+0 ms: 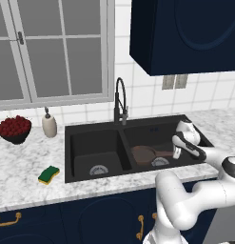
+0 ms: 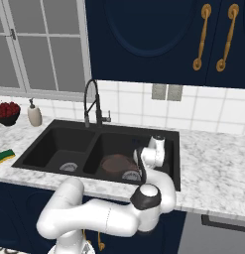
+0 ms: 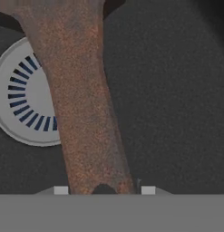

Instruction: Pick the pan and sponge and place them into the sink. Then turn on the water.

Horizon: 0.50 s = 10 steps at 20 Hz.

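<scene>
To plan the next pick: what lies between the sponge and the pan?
In the left base view, the sink's empty left basin lies between the sponge and the pan.

The pan (image 1: 143, 153) lies in the sink's (image 1: 93, 129) right basin (sponge (image 1: 48, 175) on the counter (image 1: 24, 162), left).

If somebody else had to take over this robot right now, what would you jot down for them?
Gripper: down in the right basin of the sink, its fingertips straddling the pan's handle; whether it is clamping or has let go cannot be told.
Pan: lying in the right basin, handle over the round drain.
Sponge: on the marble counter left of the sink, not yet picked up.
Faucet: no water running.
Done: pan is in the sink.
Left: free the gripper, fetch the sponge, drop it in the sink, turn on the water.
</scene>
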{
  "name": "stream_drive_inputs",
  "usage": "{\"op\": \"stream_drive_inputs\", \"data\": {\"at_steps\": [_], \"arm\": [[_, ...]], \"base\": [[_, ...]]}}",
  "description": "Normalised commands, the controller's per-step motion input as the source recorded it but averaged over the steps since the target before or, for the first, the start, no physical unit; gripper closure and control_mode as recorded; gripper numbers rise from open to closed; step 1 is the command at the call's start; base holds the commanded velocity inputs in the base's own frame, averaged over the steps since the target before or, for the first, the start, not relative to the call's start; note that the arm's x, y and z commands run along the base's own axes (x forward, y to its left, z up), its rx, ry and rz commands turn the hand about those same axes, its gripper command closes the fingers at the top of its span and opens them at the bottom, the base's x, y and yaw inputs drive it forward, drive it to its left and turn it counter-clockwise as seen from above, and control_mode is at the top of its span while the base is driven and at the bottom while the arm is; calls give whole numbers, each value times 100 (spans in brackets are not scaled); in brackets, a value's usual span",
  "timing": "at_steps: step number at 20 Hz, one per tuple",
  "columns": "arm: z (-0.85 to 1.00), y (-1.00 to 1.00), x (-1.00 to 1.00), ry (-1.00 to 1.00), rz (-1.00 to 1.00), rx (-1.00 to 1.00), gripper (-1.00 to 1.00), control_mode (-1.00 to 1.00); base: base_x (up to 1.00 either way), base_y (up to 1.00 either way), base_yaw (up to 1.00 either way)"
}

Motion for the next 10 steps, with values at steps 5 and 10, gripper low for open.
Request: {"op": "stream_drive_inputs", "data": {"at_steps": [5, 10], "arm": [[5, 10, -3, -2, -12, 0, -100, -100], [57, 0, -21, -6, -13, 0, -100, -100]], "base": [[0, 0, 0], [0, 0, 0]]}}
